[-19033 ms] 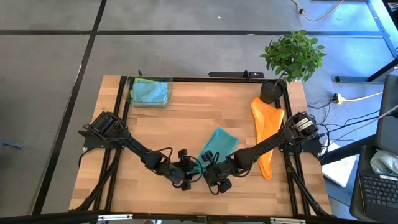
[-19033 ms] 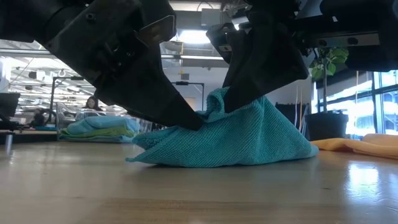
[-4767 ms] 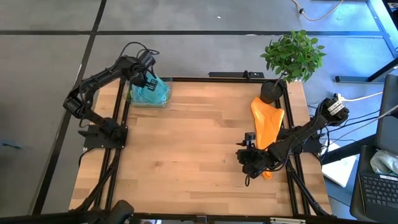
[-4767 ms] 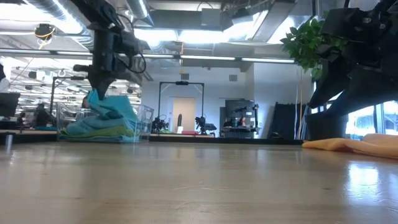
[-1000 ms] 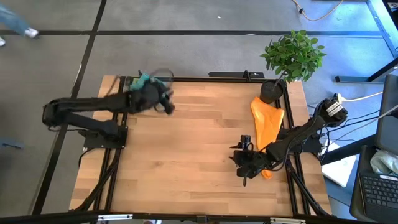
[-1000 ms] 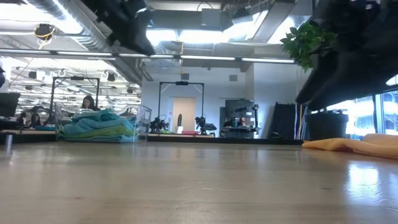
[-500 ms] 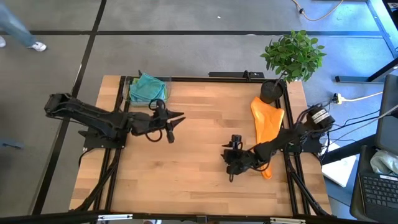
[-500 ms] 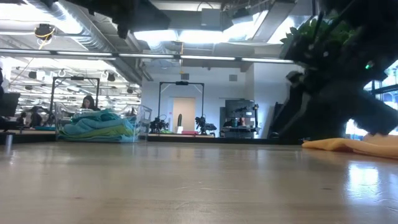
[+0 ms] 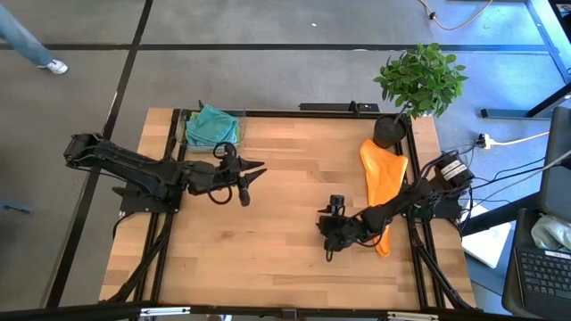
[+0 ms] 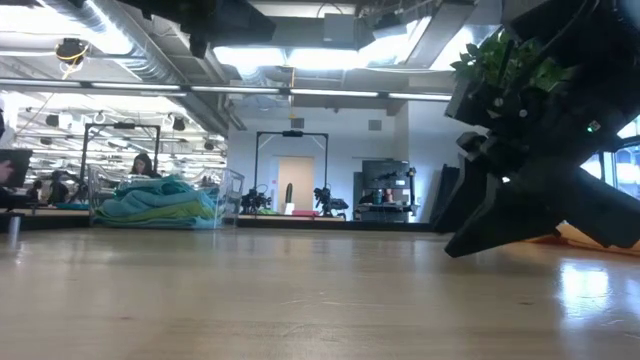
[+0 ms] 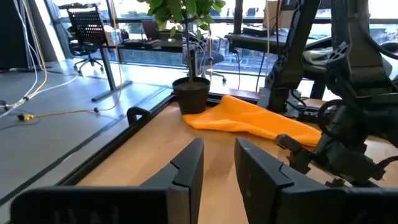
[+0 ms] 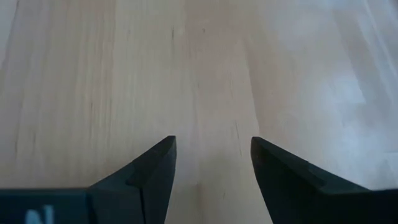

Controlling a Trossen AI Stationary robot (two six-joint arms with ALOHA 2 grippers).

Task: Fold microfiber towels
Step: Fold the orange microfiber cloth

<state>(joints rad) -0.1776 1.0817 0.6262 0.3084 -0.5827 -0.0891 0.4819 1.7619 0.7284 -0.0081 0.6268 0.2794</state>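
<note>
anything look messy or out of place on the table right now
Only the orange towel: it lies unfolded and rumpled along the table's right edge by the potted plant. The other towels sit stacked in the clear bin at the far left corner. Both grippers are open and empty.

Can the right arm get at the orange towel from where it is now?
Probably yes. The right gripper hangs open over bare table, beside the orange towel, nothing between them; its own arm lies across the towel's near end.
</note>
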